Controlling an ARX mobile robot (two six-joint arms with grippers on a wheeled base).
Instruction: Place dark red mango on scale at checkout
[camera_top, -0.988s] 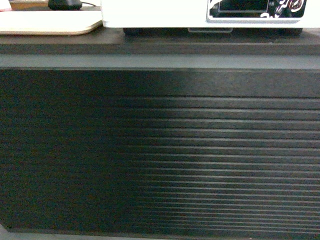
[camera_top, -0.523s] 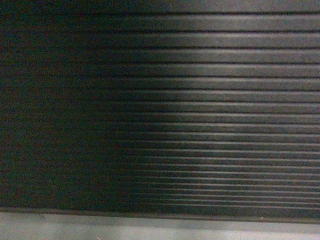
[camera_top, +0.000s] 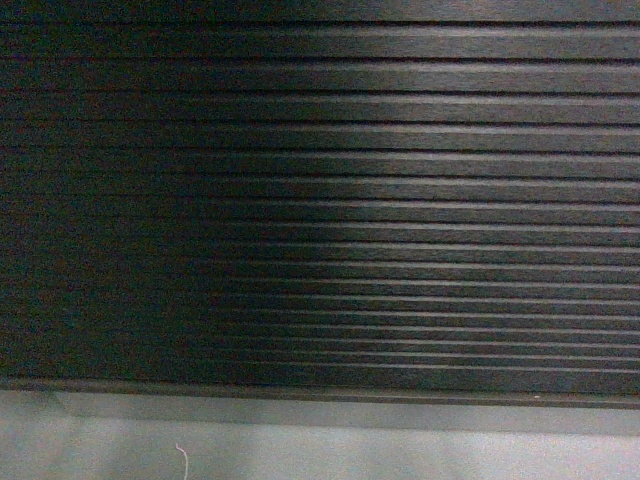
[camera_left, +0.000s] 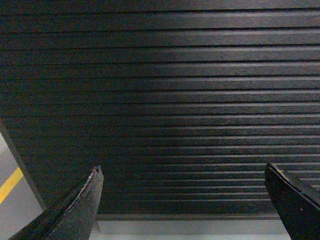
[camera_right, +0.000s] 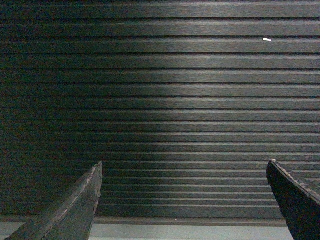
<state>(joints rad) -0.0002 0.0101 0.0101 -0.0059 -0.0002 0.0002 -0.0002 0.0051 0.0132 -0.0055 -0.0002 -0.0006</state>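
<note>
The checkout's (camera_top: 400, 200) dark, horizontally ribbed front panel fills the head view down to its bottom edge. Both wrist views face the same ribbed checkout panel (camera_left: 175, 90) (camera_right: 175, 90) from close by. My left gripper (camera_left: 182, 170) is open, its two dark fingers wide apart with nothing between them. My right gripper (camera_right: 184, 167) is open too and holds nothing. The dark red mango and the scale are out of view.
A strip of grey floor (camera_top: 350, 450) runs under the counter, with a small white thread (camera_top: 183, 460) lying on it. In the left wrist view the counter's left end shows, with grey floor and a yellow line (camera_left: 10, 184) beside it.
The head view has dropped from the counter top, where a white device and a beige tray showed, down to the ribbed front panel and the floor. More floor shows now than half a second ago.
</note>
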